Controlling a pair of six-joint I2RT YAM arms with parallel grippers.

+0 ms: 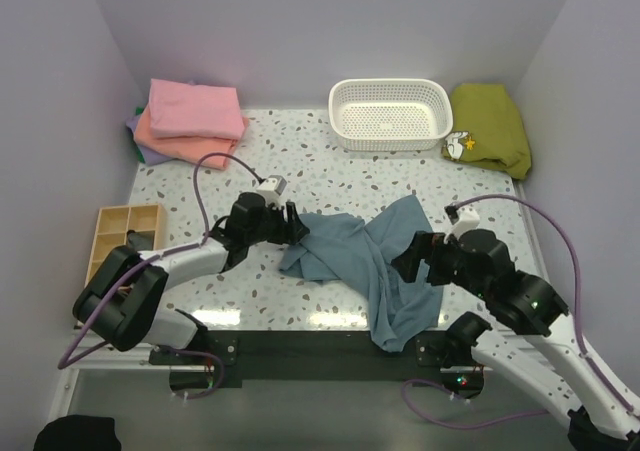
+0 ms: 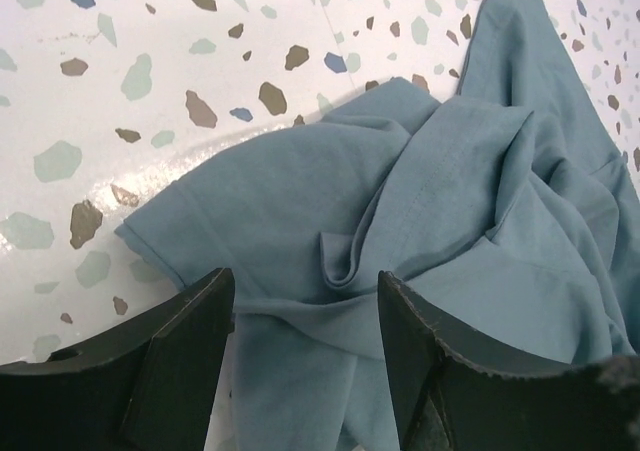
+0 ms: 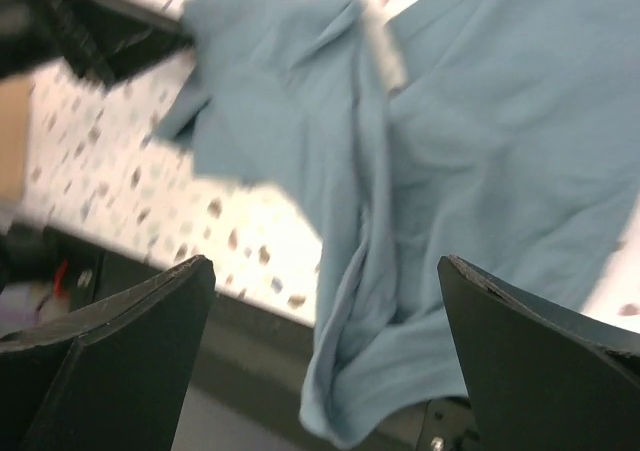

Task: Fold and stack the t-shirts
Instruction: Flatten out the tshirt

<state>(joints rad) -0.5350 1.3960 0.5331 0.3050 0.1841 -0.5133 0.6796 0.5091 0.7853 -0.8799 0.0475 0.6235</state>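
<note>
A dusty blue-grey t-shirt (image 1: 365, 261) lies crumpled at the front middle of the table, and its lower part hangs over the near edge. My left gripper (image 1: 297, 229) is open at the shirt's left edge. In the left wrist view the gripper (image 2: 302, 286) stands over rumpled shirt folds (image 2: 450, 191) without pinching them. My right gripper (image 1: 405, 263) is wide open at the shirt's right side. In the right wrist view the gripper (image 3: 325, 266) hovers above the hanging cloth (image 3: 480, 151). Folded pink (image 1: 195, 109), salmon-orange (image 1: 175, 141) and lavender (image 1: 150, 154) t-shirts are stacked at the back left.
A white perforated basket (image 1: 390, 84) stands at the back centre. An olive-green garment (image 1: 490, 126) is bunched in the back right corner. A wooden compartment tray (image 1: 105, 233) sits at the table's left edge, beside the left arm.
</note>
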